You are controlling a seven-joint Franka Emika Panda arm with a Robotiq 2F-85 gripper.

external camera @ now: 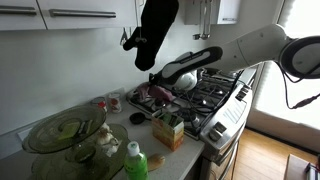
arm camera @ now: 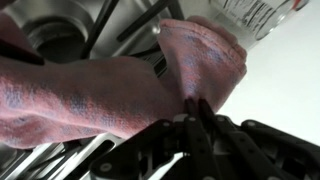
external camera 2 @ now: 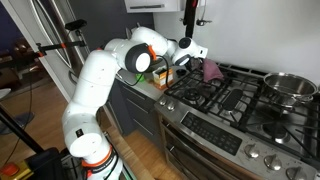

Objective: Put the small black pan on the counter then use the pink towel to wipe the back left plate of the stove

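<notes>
gripper (arm camera: 197, 110): clenched on pink towel (arm camera: 100, 95) (one fold pinched) | towel: over stove (external camera 2: 240, 100) grates, at one corner | silver pot (external camera 2: 290, 86): on another burner, well apart

You see overexposed daylight from the window (external camera: 300, 15) at far right. In your wrist view, the pink towel (arm camera: 110, 95) is blurred; white glare fills the right.
</notes>
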